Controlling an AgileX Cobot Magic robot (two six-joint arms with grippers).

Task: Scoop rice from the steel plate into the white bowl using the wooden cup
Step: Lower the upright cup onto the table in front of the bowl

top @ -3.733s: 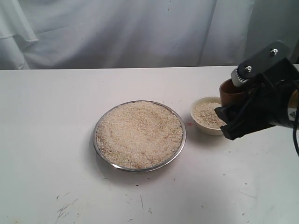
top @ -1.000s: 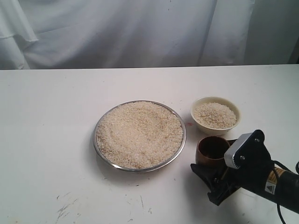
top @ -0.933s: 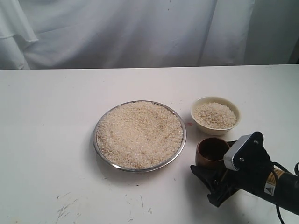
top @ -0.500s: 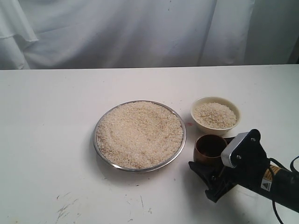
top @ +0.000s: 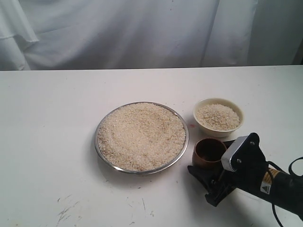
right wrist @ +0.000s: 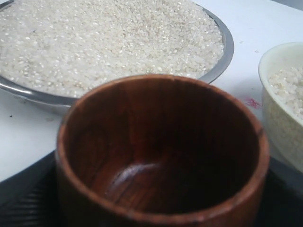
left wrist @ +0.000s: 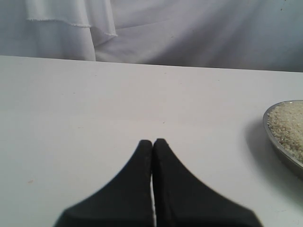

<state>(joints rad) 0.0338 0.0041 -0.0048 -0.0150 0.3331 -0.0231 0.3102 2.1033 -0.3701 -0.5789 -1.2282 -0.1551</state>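
The wooden cup (top: pixel 209 152) is reddish-brown, with the grain showing plainly. Its inside is dark, bare and holds no grains. It sits just off the steel plate (top: pixel 141 172), on the side nearest the white bowl (top: pixel 208 128), close to both but touching neither.

The right gripper (top: pixel 210 166) grasps the cup across its width, with black fingers (right wrist: pixel 28 203) on either side of its wall. The cup's mouth opens upward and its axis stands roughly upright, perhaps leaning a little toward the plate. The angle makes that hard to judge.

The gripper hides the cup's lower half in the exterior view, and the right wrist view cuts off its base. I cannot tell whether it rests on the table (top: pixel 57 118) or hangs just above it.

Rice (top: pixel 141 135) covers the plate in a low, even, off-white mound, and more lies in the bowl.

The left gripper (left wrist: pixel 152 145) is clenched on nothing, with its tips pressed together. It sits well away from the plate, and only the plate's edge shows in its view.
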